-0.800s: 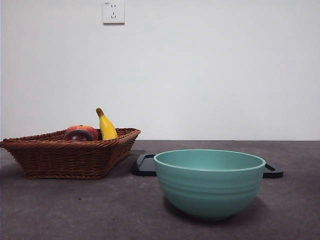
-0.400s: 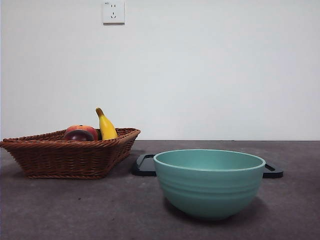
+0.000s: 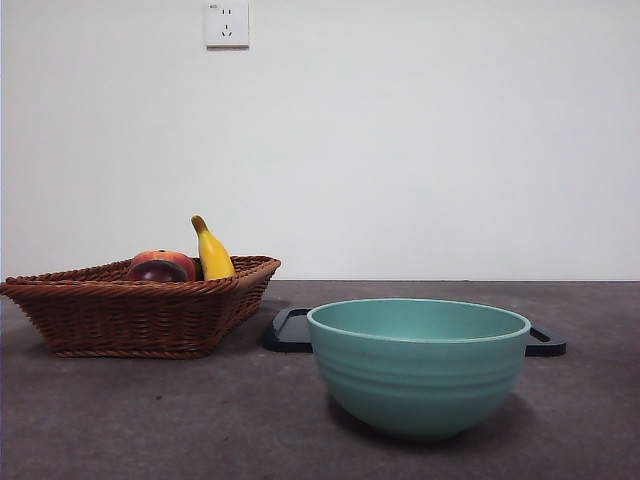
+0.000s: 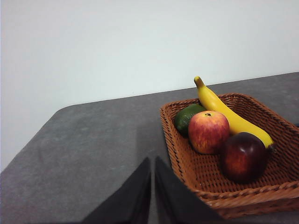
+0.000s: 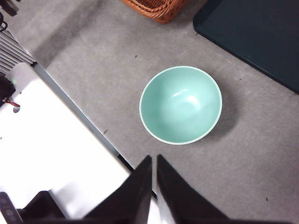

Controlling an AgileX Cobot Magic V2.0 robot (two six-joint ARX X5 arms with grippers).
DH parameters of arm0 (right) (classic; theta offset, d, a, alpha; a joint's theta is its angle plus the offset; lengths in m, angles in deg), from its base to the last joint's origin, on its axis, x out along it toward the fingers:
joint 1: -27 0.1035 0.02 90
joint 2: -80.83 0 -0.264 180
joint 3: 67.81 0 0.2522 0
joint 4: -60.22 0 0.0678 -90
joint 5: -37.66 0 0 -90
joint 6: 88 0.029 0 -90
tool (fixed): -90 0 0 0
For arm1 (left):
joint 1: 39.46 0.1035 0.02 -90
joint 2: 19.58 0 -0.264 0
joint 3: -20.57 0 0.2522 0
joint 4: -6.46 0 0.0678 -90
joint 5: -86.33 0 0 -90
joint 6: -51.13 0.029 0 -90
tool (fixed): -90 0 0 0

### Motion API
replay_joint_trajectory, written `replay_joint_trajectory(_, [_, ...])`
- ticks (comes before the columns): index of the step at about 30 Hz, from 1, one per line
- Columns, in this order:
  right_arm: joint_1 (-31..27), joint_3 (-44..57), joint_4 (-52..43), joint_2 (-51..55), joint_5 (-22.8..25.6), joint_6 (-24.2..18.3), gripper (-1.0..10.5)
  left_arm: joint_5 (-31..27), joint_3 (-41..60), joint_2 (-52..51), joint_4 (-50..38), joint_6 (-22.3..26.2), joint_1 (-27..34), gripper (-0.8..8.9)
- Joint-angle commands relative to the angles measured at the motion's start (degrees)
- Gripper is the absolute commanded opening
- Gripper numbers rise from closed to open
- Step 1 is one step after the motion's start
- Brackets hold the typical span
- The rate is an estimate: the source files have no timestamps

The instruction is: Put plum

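The dark maroon plum [image 4: 243, 156] lies in a brown wicker basket [image 4: 219, 184], beside a red-orange peach-like fruit [image 4: 208, 131], a yellow banana [image 4: 229, 114] and a green fruit [image 4: 187, 117]. In the front view the plum [image 3: 155, 271] peeks over the rim of the basket [image 3: 140, 315] at the left. My left gripper [image 4: 153, 163] is shut and empty, short of the basket's near corner. My right gripper [image 5: 153, 161] is shut and empty, high above the table near a teal bowl [image 5: 181, 104].
The empty teal bowl [image 3: 419, 364] stands right of the basket at the front. A dark tray [image 3: 292, 331] lies flat behind it, also seen as the tray [image 5: 254, 39]. The white table frame [image 5: 51, 154] borders the grey tabletop.
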Motion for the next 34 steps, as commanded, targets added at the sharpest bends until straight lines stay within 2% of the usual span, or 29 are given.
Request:
replay_joint_trajectory(1, [0.4,-0.8,-0.6,-0.4,0.0,-0.3,0.1,-0.2,1.2,-0.2,-0.1,0.1,0.1,0.12])
replay_joint_trajectory(11, [0.4,-0.8,-0.6,-0.4,0.0,-0.3,0.1,-0.2,1.2,-0.1,10.6,0.0,0.2,0.12])
replay_joint_trajectory(34, [0.4,-0.8,-0.6,-0.4,0.0,-0.3,0.1,-0.2,1.2,-0.2,10.5,-0.2,0.2,0.12])
